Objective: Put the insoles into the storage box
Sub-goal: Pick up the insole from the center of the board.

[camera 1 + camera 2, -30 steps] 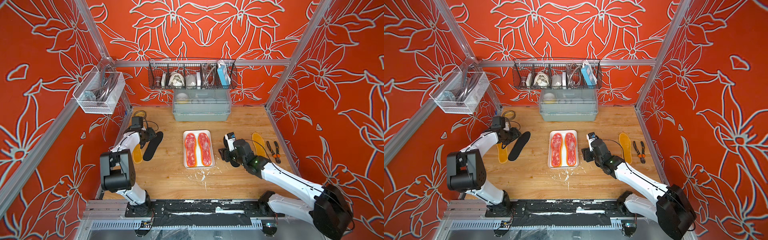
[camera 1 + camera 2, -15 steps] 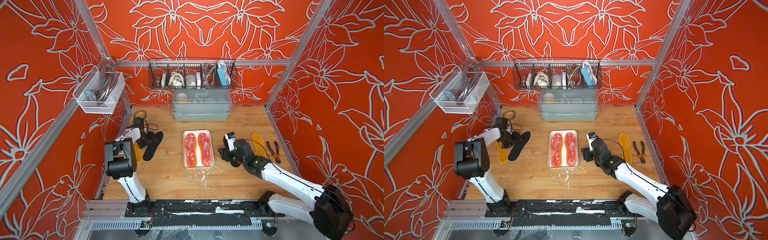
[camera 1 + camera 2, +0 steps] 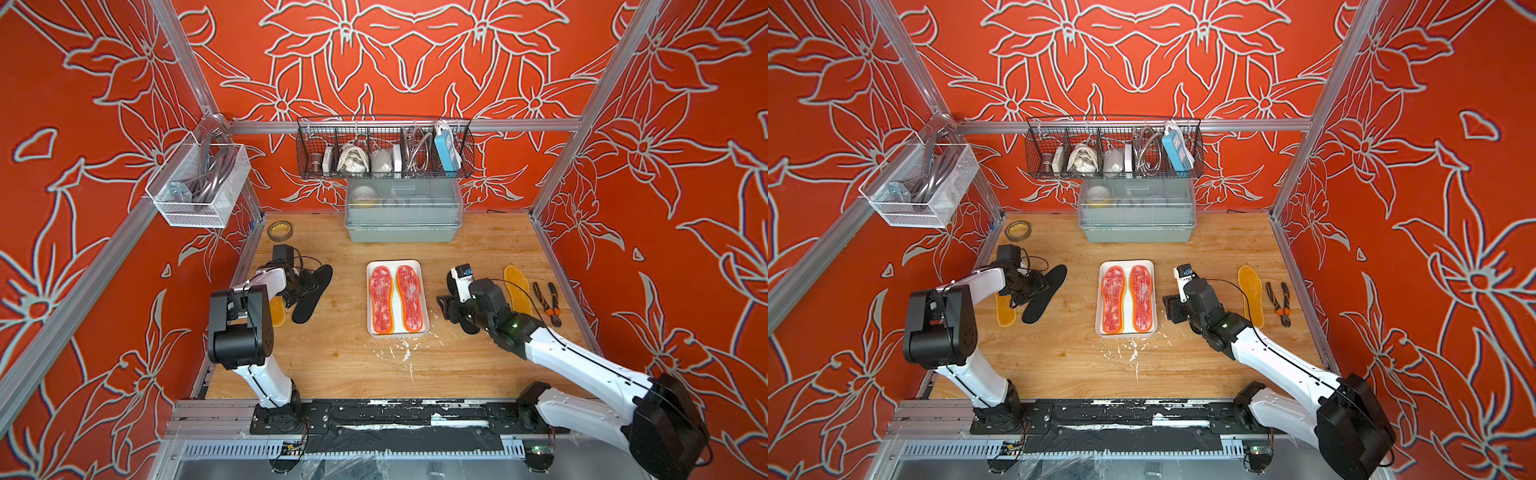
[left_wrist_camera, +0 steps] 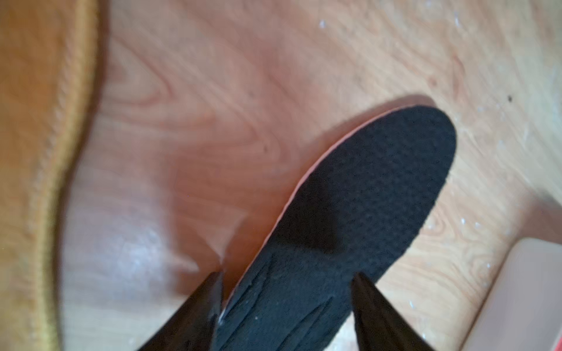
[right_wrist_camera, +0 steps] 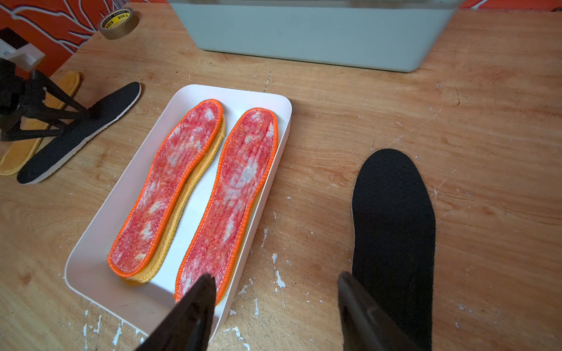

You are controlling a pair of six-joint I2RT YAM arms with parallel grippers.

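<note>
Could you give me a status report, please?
Left claw astride black insole, grip unclear. Right claw open, empty. Box holds red pair over yellow; rest outside. Nothing blocking.

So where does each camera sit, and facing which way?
Top views: high at the front, looking down on the table; left arm and right arm show whole.
Left wrist: on the left arm, looking past the left pincer at a black insole; only its fingertips show.
Right wrist: on the right arm, looking over the storage box toward the grey bin; right pincer fingertips show.
Shared: top and right wrist views show the box and left pincer.
</note>
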